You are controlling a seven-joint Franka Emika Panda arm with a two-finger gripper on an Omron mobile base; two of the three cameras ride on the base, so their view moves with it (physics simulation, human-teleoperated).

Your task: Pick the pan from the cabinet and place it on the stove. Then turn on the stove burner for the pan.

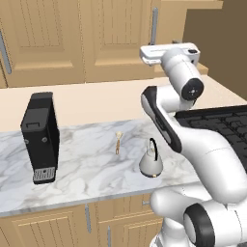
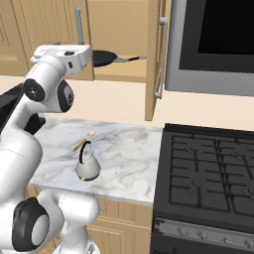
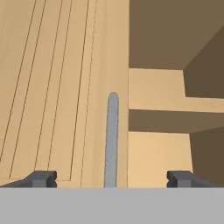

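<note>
On the cabinet [image 2: 124, 44] shelf, pan [image 2: 106, 58] just beside the spread, empty tool [image 3: 111, 177].

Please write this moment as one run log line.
end effector: open, empty, at cabinet door handle | pan: on cabinet shelf | stove: bare

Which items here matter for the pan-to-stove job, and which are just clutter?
Job:
- pan, on the shelf of the open cabinet
- stove
- gripper, open, at a cabinet door handle

Clutter:
- kettle
- coffee machine
- wooden utensil on the counter
</note>
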